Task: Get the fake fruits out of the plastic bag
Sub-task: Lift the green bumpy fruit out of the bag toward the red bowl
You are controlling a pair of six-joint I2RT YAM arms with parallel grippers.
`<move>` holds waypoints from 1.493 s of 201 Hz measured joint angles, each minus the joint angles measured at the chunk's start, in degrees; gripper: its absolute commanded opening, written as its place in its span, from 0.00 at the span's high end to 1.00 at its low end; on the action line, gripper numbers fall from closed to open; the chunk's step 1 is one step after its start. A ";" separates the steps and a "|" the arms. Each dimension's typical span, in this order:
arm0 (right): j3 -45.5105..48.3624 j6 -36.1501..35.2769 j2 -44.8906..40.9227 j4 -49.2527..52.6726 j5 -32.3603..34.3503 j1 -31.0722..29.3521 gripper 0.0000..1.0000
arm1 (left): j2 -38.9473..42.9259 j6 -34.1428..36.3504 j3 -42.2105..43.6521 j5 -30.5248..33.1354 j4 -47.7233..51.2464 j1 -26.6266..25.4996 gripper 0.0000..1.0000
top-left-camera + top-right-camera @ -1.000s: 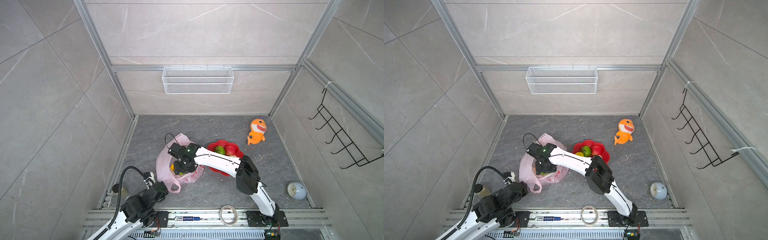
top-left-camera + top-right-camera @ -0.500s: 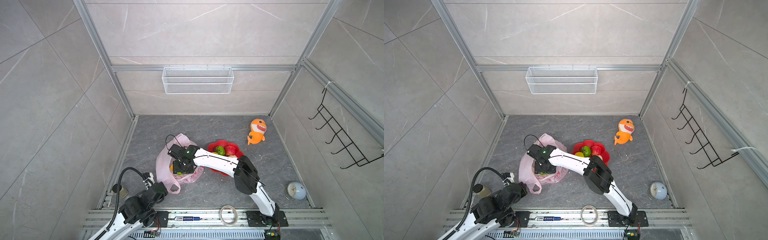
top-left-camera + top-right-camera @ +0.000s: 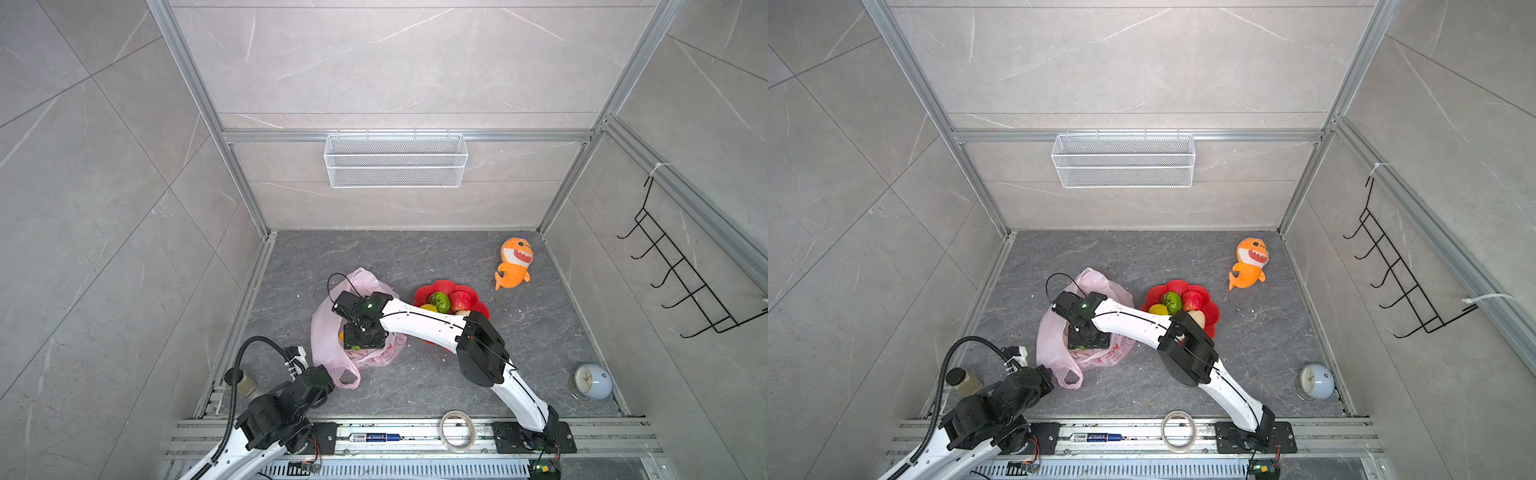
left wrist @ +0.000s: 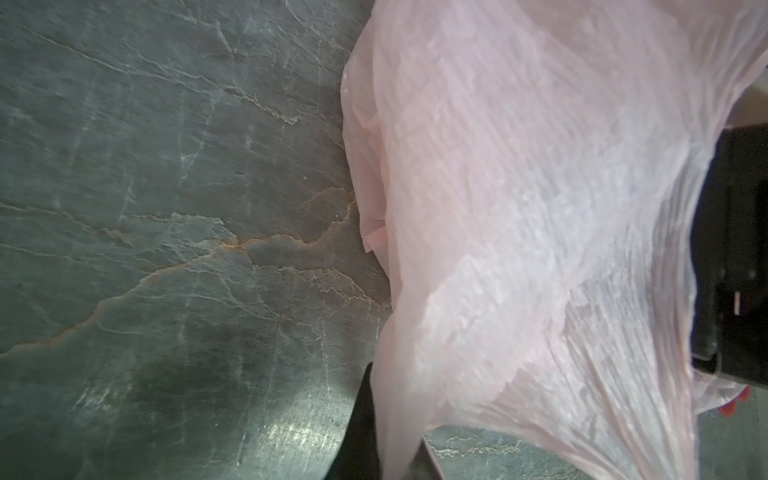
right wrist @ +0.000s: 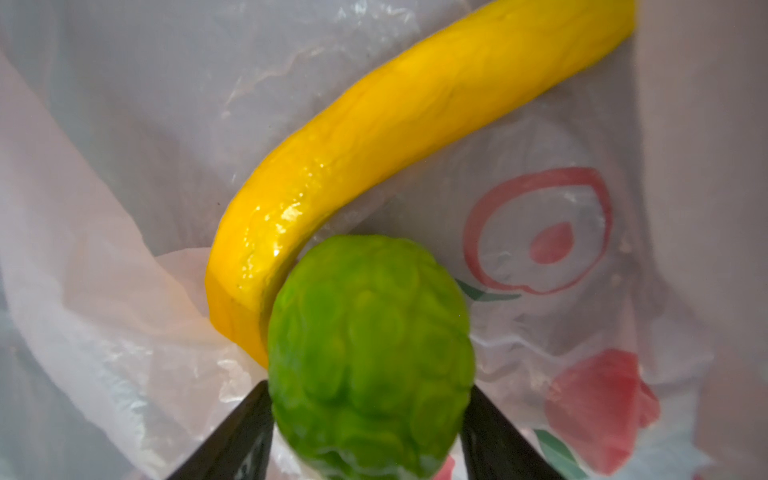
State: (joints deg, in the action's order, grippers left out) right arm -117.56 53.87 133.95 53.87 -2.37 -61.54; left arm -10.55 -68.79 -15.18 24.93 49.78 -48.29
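Lying at nine o'clock of the red dish (image 3: 444, 286) in both top views, the plastic bag (image 3: 326, 332) holds the right end effector (image 3: 359, 338), the left end effector (image 3: 323, 381) at its seven o'clock handle. Left wrist view: that one is closed tight on pink film. Right wrist view: wide-set fingers (image 5: 245, 432) are closing around a green bumpy fruit (image 5: 370, 357) touching the banana (image 5: 415, 124) inside the bag.

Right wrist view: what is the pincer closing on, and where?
The green bumpy fruit, between the open fingers of the right pincer, inside the plastic bag.
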 measured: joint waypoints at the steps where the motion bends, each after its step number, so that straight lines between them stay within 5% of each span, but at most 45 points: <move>1: -0.02 0.02 0.02 0.02 0.00 0.00 0.31 | 0.00 0.00 0.00 0.00 0.00 0.00 1.00; 157: -0.63 0.11 0.35 -0.17 0.09 0.07 0.62 | 0.94 -0.02 0.00 0.02 1.29 0.00 1.00; 300: -3.58 -4.24 -0.52 -0.15 3.52 0.07 0.68 | 1.27 -0.02 0.00 0.39 1.36 0.00 1.00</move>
State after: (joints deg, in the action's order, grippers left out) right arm -121.14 49.63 133.43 53.71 1.15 -61.47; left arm -9.28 -68.82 -15.18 25.32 51.13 -48.29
